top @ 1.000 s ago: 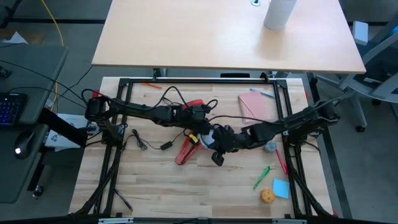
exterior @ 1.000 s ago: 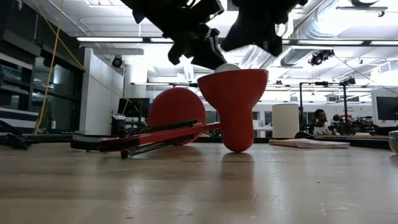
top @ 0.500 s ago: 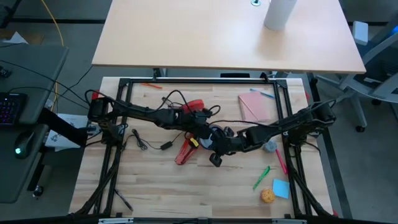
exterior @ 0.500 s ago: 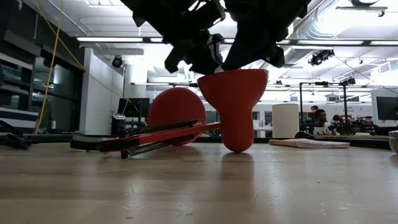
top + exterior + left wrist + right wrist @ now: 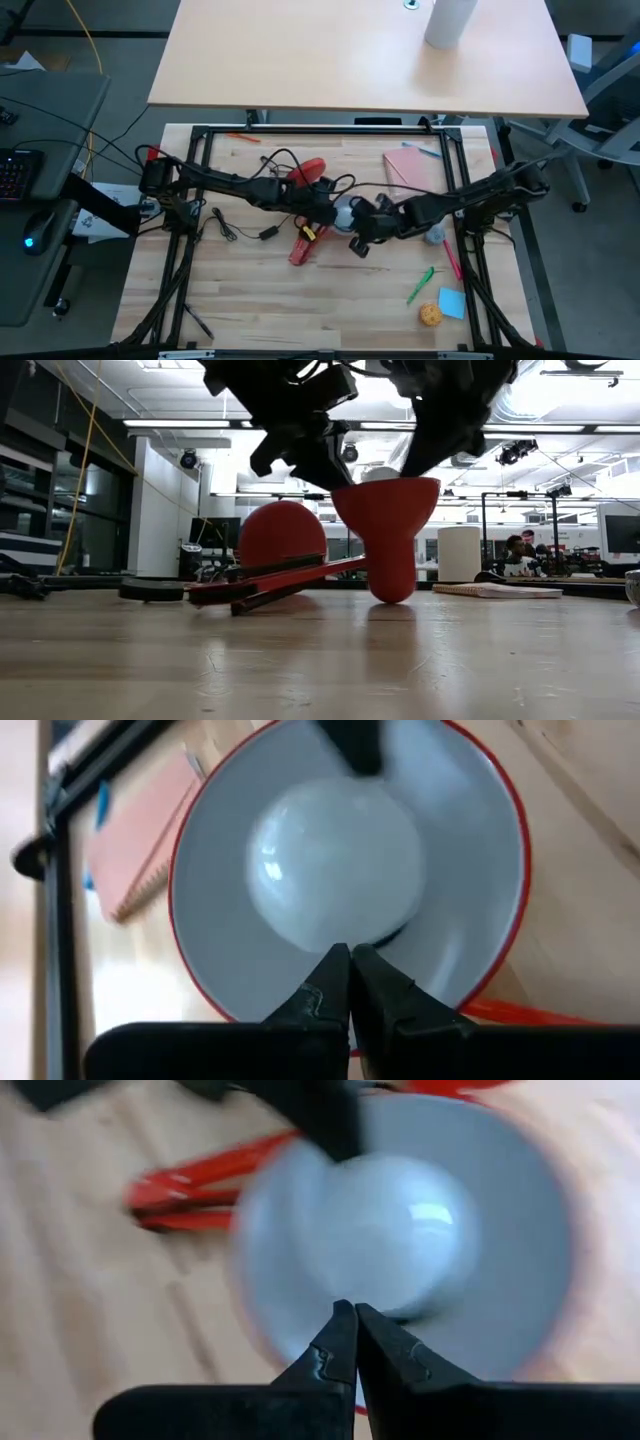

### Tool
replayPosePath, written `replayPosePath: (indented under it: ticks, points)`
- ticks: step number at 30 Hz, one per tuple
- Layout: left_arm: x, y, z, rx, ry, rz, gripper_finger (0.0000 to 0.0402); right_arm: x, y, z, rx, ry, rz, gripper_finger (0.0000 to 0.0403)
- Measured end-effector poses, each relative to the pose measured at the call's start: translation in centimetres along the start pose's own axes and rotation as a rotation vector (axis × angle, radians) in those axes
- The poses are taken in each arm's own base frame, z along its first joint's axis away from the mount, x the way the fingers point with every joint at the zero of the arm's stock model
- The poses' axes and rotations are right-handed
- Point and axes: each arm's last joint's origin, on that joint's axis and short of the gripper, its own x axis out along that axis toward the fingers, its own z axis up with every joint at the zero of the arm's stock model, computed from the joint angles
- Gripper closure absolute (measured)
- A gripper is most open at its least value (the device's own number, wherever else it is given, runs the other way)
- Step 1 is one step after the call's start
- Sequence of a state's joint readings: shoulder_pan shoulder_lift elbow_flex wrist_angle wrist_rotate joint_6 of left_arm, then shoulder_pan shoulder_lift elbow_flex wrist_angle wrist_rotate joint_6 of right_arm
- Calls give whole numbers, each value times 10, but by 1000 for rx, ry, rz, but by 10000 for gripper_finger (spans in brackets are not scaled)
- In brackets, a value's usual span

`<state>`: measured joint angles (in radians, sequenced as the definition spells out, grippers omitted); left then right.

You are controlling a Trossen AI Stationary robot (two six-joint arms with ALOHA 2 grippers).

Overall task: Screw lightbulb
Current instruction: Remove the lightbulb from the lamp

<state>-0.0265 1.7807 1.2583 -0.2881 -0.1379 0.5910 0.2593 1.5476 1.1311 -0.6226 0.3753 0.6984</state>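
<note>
High view: both arms meet at table centre over the red lamp. Lightbulb (image 5: 343, 213) shows as a pale round spot in the lamp shade (image 5: 347, 222). Left gripper (image 5: 325, 211) sits at its 9 o'clock, right gripper (image 5: 368, 226) at about 4 o'clock. Lamp arm (image 5: 302, 243) trails toward 7 o'clock. A pink notebook (image 5: 410, 171) lies at 2 o'clock, well apart; green pen (image 5: 420, 285), blue note and a small orange ball are near the table's 5 o'clock corner. The black frame rails (image 5: 470, 240) hem both sides; open wood toward 6 o'clock.

Low view: shade (image 5: 388, 520) stands mouth-up on the table (image 5: 320, 660), both grippers crowding just above its rim. Bulb top just peeks over the rim.

Left wrist view: bulb (image 5: 335, 875) sits deep in the shade's bowl (image 5: 470, 920); left gripper (image 5: 350, 960), fingers pressed together, empty, tip at the bulb's edge. The other arm's dark tip is at the far side.

Right wrist view: same bulb (image 5: 385, 1240), right gripper (image 5: 354, 1315) also pinched closed on nothing, tip beside the bulb.

Judgement: bulb's seated in the socket area, prob. mostly done; whether it's fully tight I can't tell. Little room inside the shade w/ two tips there.
</note>
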Motion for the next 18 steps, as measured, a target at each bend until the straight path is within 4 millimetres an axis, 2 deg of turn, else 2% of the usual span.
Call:
replayPosePath:
  ticks: [6, 11, 14, 18]
  points:
    - [-2, -11, 5, -121, -22, -79, 402, -18, -22, 4, -27, -19, -110, 403]
    - [-13, -22, 11, -120, -26, -122, 402, -37, -36, 12, -30, -87, -145, 403]
    - [-22, -19, 12, -115, -31, -93, 401, -48, -41, 17, 1, -129, -115, 403]
    - [-28, 0, 9, -85, -27, 25, 402, -53, -36, 19, 27, -144, -32, 403]
